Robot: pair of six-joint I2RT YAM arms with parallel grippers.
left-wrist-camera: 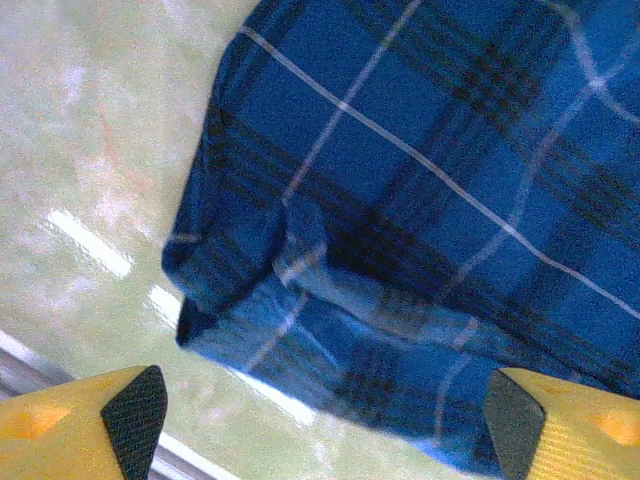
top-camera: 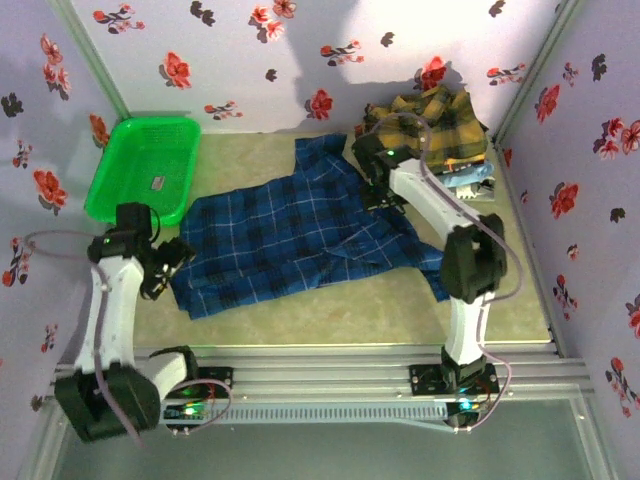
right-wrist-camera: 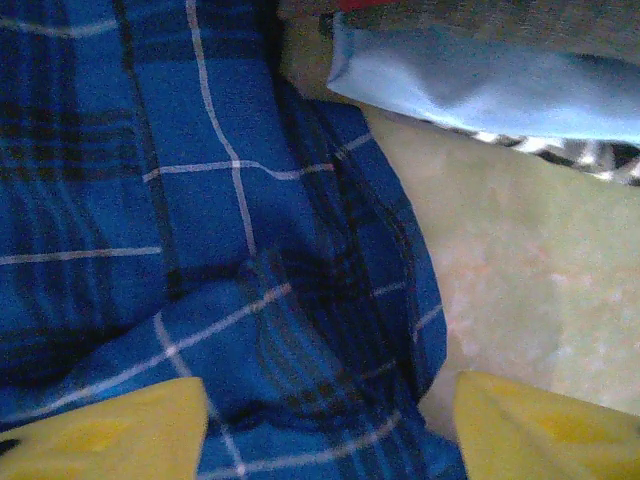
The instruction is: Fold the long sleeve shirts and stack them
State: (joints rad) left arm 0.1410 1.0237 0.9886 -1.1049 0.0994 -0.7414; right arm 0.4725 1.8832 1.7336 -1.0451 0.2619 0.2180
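Cloth of the dark blue plaid shirt [top-camera: 290, 240] lay sprawled across the table [top-camera: 330, 315], its near-left corner just ahead of the left gripper [left-wrist-camera: 325, 410], whose jaws stood wide apart, and its rumpled right edge beneath the right gripper [right-wrist-camera: 330, 420], equally agape.

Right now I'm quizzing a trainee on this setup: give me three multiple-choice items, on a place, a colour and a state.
1. Where is the green basket? A back left corner; B front right; C front middle.
2. What colour is the top shirt at back right? A red; B mustard-yellow plaid; C white.
3. How is the left claw? A shut on the basket; B shut on a sleeve; C open.
Key: 1 A, it sits against the back left walls; 2 B, yellow and dark checks show; 3 C, its fingers stand wide apart above the dark blue plaid shirt.
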